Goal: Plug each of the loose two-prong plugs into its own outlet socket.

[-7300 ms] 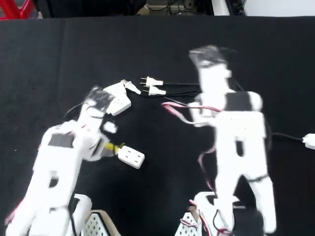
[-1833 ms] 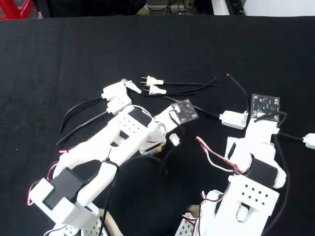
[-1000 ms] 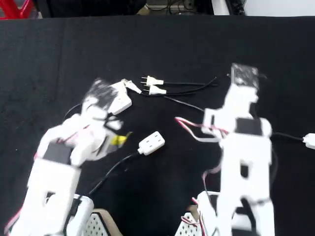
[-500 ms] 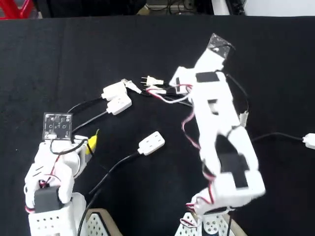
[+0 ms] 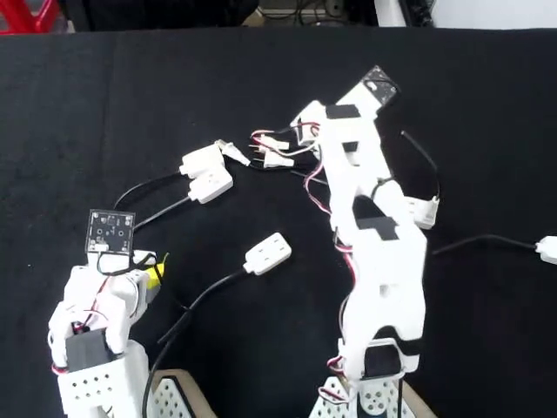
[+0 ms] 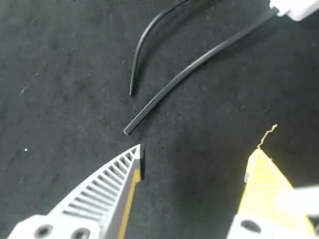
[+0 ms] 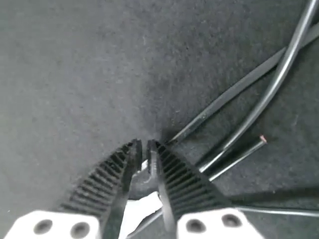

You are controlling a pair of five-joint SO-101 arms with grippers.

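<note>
R gripper (image 7: 144, 145) is on the far side of the lone socket (image 5: 267, 251), over the two loose plugs (image 5: 277, 159), jaws all but together and, far as I can tell, holding nothing. L gripper (image 6: 194, 154) hangs on that socket's near-left side, jaws wide apart on nothing, above bare cord ends (image 6: 130, 130). Best bet imo: L pins the lone socket so it won't skid on the black cloth (image 5: 104, 104), R brings a plug over level w/ prongs square to the slots, cord slack and clear of the twin sockets (image 5: 207, 172) far-left of it.
</note>
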